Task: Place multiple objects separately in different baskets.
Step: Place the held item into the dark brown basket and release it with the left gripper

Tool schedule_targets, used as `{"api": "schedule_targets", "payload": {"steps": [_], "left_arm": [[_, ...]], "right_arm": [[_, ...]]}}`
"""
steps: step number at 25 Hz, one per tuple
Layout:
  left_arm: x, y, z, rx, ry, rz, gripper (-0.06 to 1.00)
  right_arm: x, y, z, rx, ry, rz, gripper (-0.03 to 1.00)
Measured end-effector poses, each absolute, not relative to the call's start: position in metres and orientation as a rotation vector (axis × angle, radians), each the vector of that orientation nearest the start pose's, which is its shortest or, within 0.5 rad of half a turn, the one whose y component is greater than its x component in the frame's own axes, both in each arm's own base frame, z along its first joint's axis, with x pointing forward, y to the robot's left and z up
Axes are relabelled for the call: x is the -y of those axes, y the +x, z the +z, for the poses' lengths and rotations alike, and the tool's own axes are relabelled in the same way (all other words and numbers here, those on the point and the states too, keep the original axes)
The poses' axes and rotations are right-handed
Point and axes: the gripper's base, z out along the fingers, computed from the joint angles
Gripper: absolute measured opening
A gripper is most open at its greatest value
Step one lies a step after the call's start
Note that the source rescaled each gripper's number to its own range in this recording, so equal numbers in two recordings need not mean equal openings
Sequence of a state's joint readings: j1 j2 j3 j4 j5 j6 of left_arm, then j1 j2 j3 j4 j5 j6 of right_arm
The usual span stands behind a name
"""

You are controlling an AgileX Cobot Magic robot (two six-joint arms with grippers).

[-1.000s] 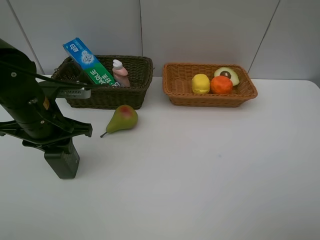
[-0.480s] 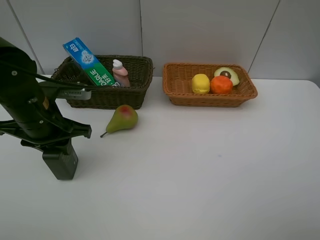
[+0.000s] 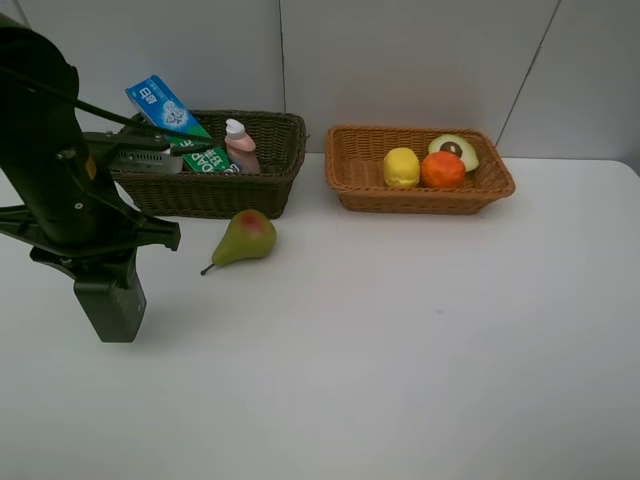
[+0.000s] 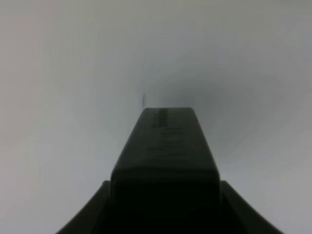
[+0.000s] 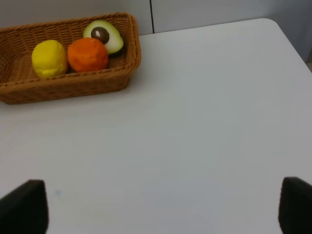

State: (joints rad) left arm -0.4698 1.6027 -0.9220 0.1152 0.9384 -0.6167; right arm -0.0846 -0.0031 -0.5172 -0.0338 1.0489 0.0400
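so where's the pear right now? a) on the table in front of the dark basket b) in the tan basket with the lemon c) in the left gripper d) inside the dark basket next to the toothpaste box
a: the pear lies on the white table just in front of the dark basket, outside it and apart from the left gripper.
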Motion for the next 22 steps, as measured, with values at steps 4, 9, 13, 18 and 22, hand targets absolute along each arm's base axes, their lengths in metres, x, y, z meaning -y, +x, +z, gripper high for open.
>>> {"api": "schedule_targets", "payload": {"steps": [4, 9, 13, 18, 22], "left_arm": [[0.120, 0.255, 0.210, -3.048, -0.122, 0.092, 0.48], [0.127, 0.271, 0.238, -2.980, -0.102, 0.038, 0.48], [0.133, 0.281, 0.257, -2.912, -0.064, -0.013, 0.48], [0.138, 0.293, 0.274, -2.815, -0.037, -0.080, 0.48], [0.144, 0.302, 0.286, -2.714, 0.000, -0.145, 0.48]], "right_arm": [[0.002, -0.007, 0.283, -2.008, 0.127, -0.069, 1.00], [0.002, -0.007, 0.283, -2.008, 0.127, -0.069, 1.00], [0.002, -0.007, 0.283, -2.008, 0.127, -0.069, 1.00], [0.002, -0.007, 0.283, -2.008, 0.127, -0.069, 1.00], [0.002, -0.007, 0.283, -2.008, 0.127, -0.069, 1.00]]}}
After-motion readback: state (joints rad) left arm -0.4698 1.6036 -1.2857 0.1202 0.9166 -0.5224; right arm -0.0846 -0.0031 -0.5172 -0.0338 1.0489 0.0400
